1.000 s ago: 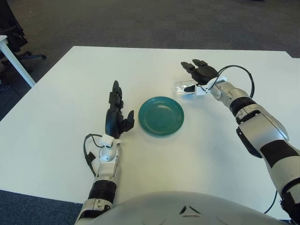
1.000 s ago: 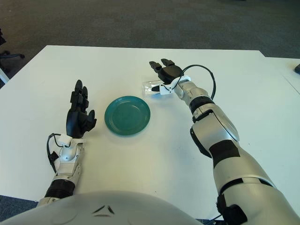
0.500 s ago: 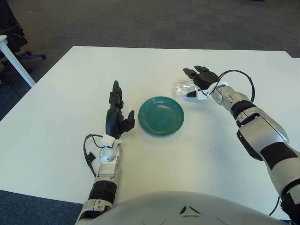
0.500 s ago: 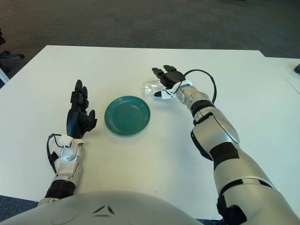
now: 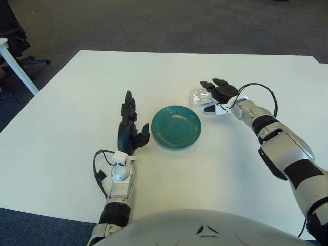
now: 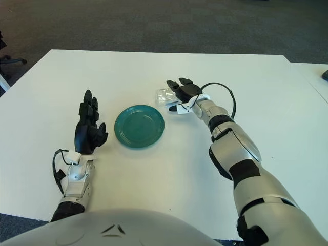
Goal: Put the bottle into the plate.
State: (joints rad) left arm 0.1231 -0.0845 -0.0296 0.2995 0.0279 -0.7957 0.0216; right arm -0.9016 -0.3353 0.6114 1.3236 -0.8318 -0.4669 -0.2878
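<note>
A clear plastic bottle (image 5: 197,96) lies on its side on the white table, just up and right of the teal plate (image 5: 176,126). My right hand (image 5: 216,95) rests over the bottle's right end, fingers spread across it and the thumb below, not closed around it. The hand hides part of the bottle. My left hand (image 5: 128,125) stands upright with straight fingers to the left of the plate, holding nothing. The plate holds nothing.
The white table (image 5: 77,102) reaches its far edge near the top and its left edge at the dark carpet. A white table leg and a chair base (image 5: 15,59) stand at the far left. A black cable (image 5: 261,92) loops off my right wrist.
My right hand has come down and slightly back toward me onto the bottle. My left arm has shifted a little to the right. Bottle and plate lie where they were.
</note>
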